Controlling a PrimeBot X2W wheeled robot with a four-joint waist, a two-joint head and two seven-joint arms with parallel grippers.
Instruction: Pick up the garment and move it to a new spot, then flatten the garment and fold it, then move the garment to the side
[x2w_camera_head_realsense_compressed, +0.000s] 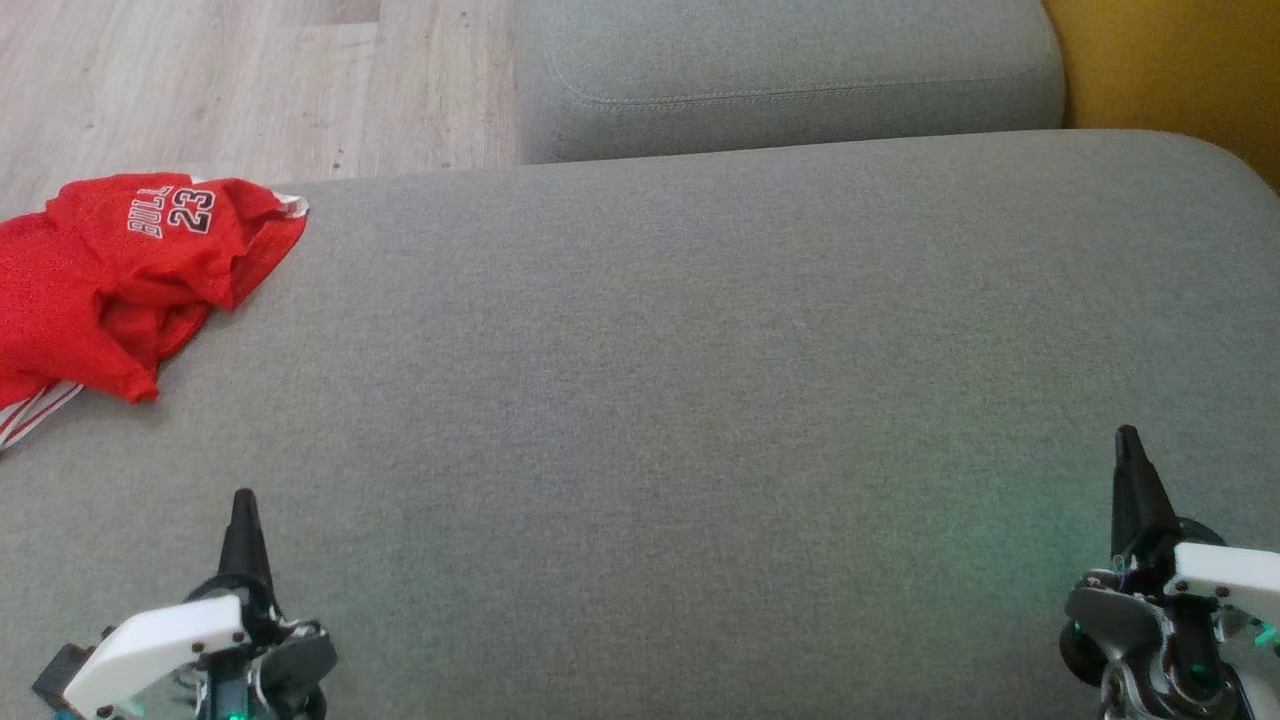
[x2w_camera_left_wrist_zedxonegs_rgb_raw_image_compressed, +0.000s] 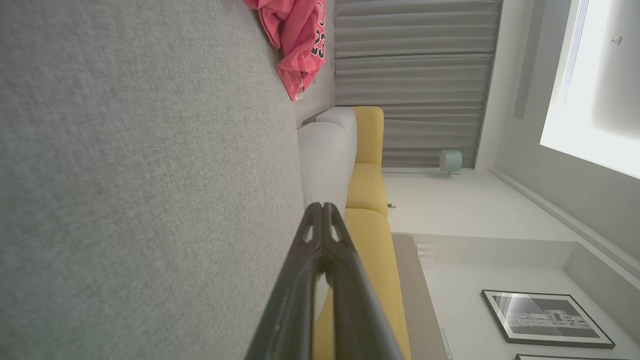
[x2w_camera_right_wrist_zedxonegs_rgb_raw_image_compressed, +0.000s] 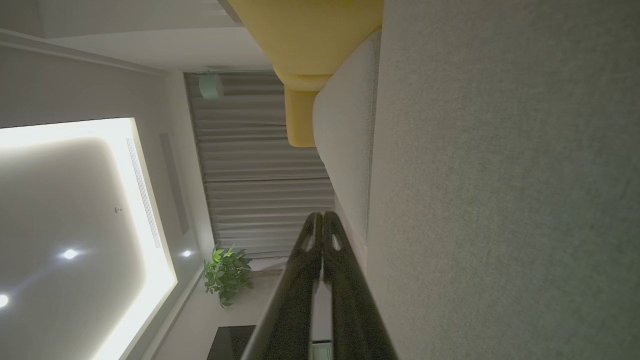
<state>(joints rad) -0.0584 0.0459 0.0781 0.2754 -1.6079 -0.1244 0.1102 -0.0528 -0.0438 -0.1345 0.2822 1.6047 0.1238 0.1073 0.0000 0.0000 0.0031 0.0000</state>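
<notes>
Across most of our head view stretches a grey sofa seat (x2w_camera_head_realsense_compressed: 700, 400), with a grey back cushion (x2w_camera_head_realsense_compressed: 790, 80) and a yellow cushion (x2w_camera_head_realsense_compressed: 1170, 70) beyond it. At the seat's far left corner lies the red garment (x2w_camera_head_realsense_compressed: 110, 280), crumpled, its "BULL 23" lettering showing. Well apart from it, our 2 claws point forward: left gripper (x2w_camera_head_realsense_compressed: 243, 500) and right gripper (x2w_camera_head_realsense_compressed: 1128, 440), each clenched tight, fingers pressed together, both empty.

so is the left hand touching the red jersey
Apart. Head view shows bare grey cushion between the left hand and the red jersey.
</notes>
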